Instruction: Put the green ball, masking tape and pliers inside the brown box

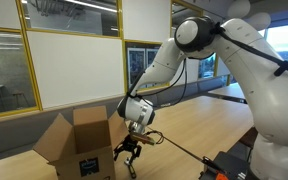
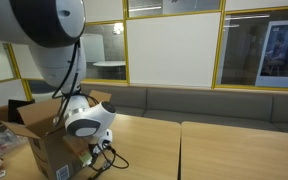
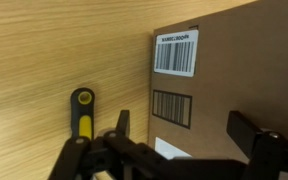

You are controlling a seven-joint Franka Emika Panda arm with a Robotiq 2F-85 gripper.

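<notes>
— So, where are you sitting right now?

— Low beside the brown box (image 3: 239,75), jaws wide apart and holding nothing. In the wrist view its labelled side fills the right half. The pliers lie on the surface (image 3: 44,60) just beside that wall, with the yellow-and-black handle partly hidden under my own hardware.

— And the green ball and the masking tape?

— I can't find either in any view. Whether they're inside the box I can't tell, because the flaps (image 1: 52,140) and walls hide its floor.

— What worries you from here?

— The box, mostly. One jaw overlaps the carton's side in the wrist view and the other sits near the handle. If I drop straight down, I judge that jaw catches cardboard and shoves the box. The pliers are also slim and flat on the wood, so a shallow close may skate over them. It could also pinch one end, and then the pliers would swing loose as I lift.
</notes>
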